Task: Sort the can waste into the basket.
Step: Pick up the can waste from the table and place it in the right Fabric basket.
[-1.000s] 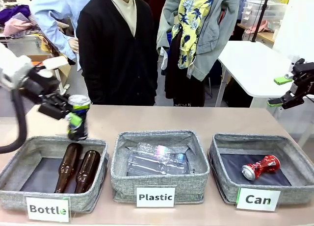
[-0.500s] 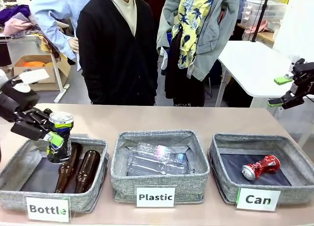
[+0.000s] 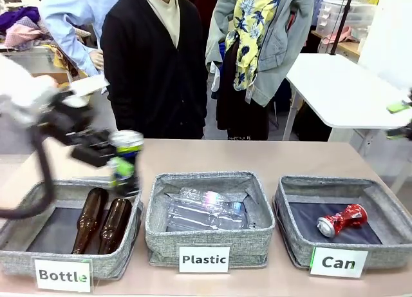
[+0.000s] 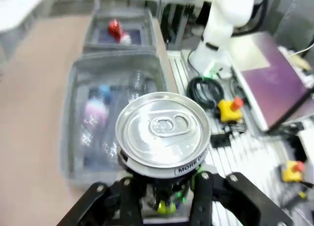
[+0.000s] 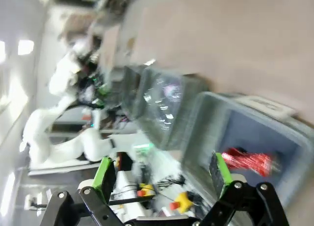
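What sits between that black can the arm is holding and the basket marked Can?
The Plastic basket, with clear bottles lying in it, stands between the black can and the Can basket. The front view shows it.

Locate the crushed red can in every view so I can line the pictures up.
Front view: the crushed red can lies lower right, inside the "Can" basket.
Left wrist view: top left of centre, small, in the farthest basket.
Right wrist view: lower right, between the open right hand's green pads.
Shared landmark: the Plastic basket of clear bottles, next to the can's basket.
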You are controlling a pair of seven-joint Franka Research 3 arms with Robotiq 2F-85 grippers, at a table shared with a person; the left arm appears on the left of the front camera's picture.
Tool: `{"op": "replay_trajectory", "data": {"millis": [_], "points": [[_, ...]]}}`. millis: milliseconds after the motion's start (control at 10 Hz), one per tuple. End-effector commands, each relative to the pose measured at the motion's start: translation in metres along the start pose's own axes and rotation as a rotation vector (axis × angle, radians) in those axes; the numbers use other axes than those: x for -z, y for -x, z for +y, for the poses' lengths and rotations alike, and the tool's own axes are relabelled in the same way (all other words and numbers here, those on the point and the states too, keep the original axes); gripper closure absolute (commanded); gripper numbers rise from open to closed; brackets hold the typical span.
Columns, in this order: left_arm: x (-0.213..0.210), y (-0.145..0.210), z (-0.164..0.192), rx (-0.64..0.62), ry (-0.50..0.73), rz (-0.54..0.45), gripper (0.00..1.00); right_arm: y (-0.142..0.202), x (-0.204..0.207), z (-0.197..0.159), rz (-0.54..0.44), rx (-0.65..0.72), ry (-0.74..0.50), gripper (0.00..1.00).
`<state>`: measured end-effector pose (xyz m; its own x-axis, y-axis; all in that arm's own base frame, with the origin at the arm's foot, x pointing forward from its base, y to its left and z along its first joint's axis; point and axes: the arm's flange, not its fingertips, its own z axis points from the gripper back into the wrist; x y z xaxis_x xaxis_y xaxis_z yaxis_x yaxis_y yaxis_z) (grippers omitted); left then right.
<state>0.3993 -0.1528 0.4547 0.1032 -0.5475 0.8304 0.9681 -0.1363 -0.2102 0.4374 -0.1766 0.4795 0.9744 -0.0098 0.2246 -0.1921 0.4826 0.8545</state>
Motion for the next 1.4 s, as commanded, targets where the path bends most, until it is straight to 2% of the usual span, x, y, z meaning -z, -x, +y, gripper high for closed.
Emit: {"op": "replay_trajectory", "data": {"millis": [0,200,400,500,700,800,900,1000,1300], "points": [[0.064,-0.112,0.03,0.072,0.075,0.175,0.59,0.043,-0.039,-0.003,-0.045,-0.015,0.163,0.0],[0.15,-0.203,0.063,0.093,0.197,0.354,0.59,0.094,-0.069,-0.025,-0.114,-0.031,0.227,0.0],[0.239,-0.271,0.097,0.018,0.193,0.527,0.59,0.126,-0.087,-0.042,-0.145,-0.086,0.176,0.0],[0.286,-0.292,0.116,0.006,0.158,0.598,0.59,0.134,-0.091,-0.052,-0.152,-0.108,0.151,0.0],[0.378,-0.312,0.141,0.016,0.052,0.711,0.59,0.144,-0.094,-0.069,-0.176,-0.08,0.097,0.0],[0.405,-0.321,0.142,0.043,-0.005,0.73,0.59,0.146,-0.095,-0.074,-0.199,-0.042,0.086,0.0],[0.422,-0.326,0.138,0.07,-0.028,0.752,0.59,0.148,-0.096,-0.078,-0.216,-0.032,0.066,0.0],[0.432,-0.329,0.131,0.085,-0.048,0.753,0.59,0.148,-0.092,-0.07,-0.169,-0.049,0.123,0.0],[0.443,-0.326,0.132,0.125,-0.082,0.759,0.59,0.148,-0.092,-0.07,-0.169,-0.049,0.123,0.0]]}}
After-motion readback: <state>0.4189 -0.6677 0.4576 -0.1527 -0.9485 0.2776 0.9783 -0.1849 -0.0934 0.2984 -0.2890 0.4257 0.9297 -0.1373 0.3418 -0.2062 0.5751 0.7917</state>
